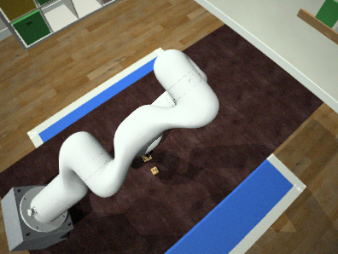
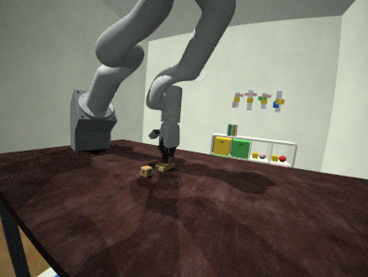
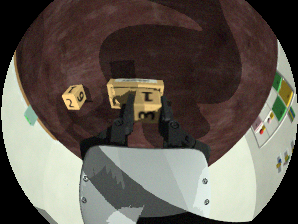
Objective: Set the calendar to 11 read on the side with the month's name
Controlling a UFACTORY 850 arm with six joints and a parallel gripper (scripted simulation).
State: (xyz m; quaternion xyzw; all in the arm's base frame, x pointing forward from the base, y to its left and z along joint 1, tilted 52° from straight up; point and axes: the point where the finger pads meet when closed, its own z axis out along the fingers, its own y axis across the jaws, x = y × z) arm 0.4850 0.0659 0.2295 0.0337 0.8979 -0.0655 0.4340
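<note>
The small wooden calendar tray (image 3: pixel 136 87) lies on the dark table, right under my gripper (image 3: pixel 146 103). The gripper is shut on one wooden date cube (image 3: pixel 148 108), held at the tray's near side; I cannot tell whether the cube rests on the tray's floor. The second date cube (image 3: pixel 73 96) lies loose on the table to the left of the tray, apart from it. In the exterior view the loose cube (image 2: pixel 147 171) sits just left of the tray (image 2: pixel 165 166), with the gripper (image 2: pixel 167 158) straight above the tray. In the top view the arm hides most of the tray (image 1: pixel 147 158); the loose cube (image 1: pixel 154 170) shows beside it.
The arm's base (image 2: pixel 92 125) stands at the table's far left corner. A white shelf with coloured boxes (image 2: pixel 253 149) stands by the back wall, off the table. The table's near edge (image 2: pixel 28 223) runs at the lower left.
</note>
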